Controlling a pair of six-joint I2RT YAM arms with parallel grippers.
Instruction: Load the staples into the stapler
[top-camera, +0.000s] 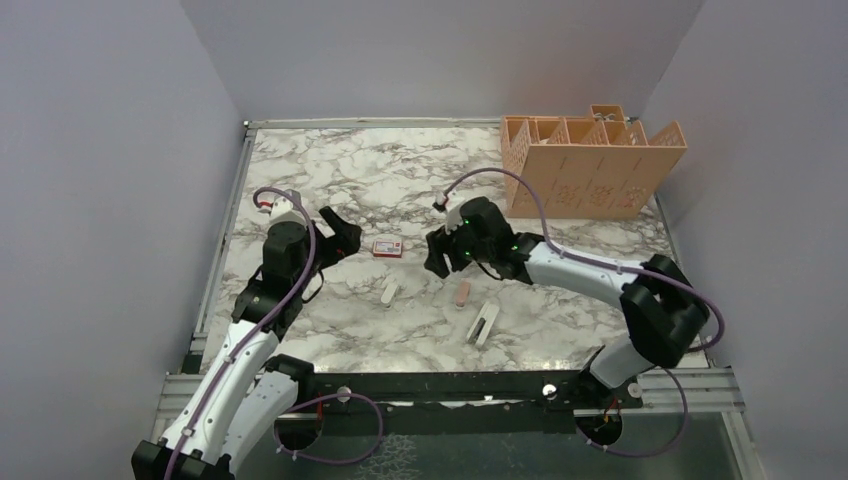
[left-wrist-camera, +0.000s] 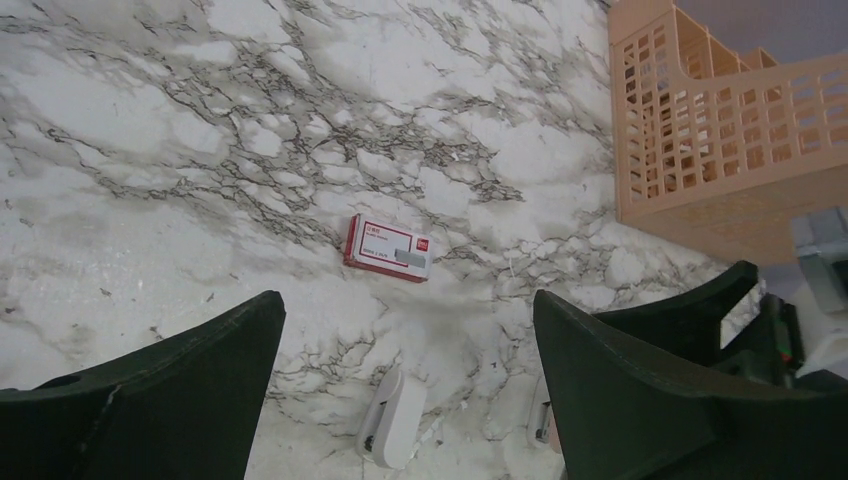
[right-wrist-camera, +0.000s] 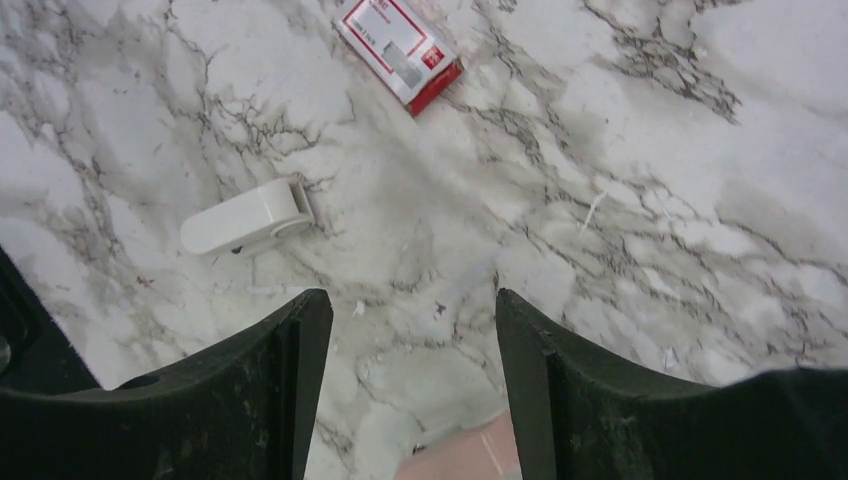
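Your left hand (top-camera: 338, 232) hovers spread wide over the marble desk (top-camera: 400, 170), holding nothing. Your right hand (top-camera: 441, 256), fingers also apart and empty, hangs above a pinkish object (top-camera: 460, 293). The red-and-white staple box (top-camera: 387, 247) lies flat on the desk between both hands, touching neither. A small white object (top-camera: 390, 292) and the white stapler (top-camera: 483, 323) lie nearer the arms.
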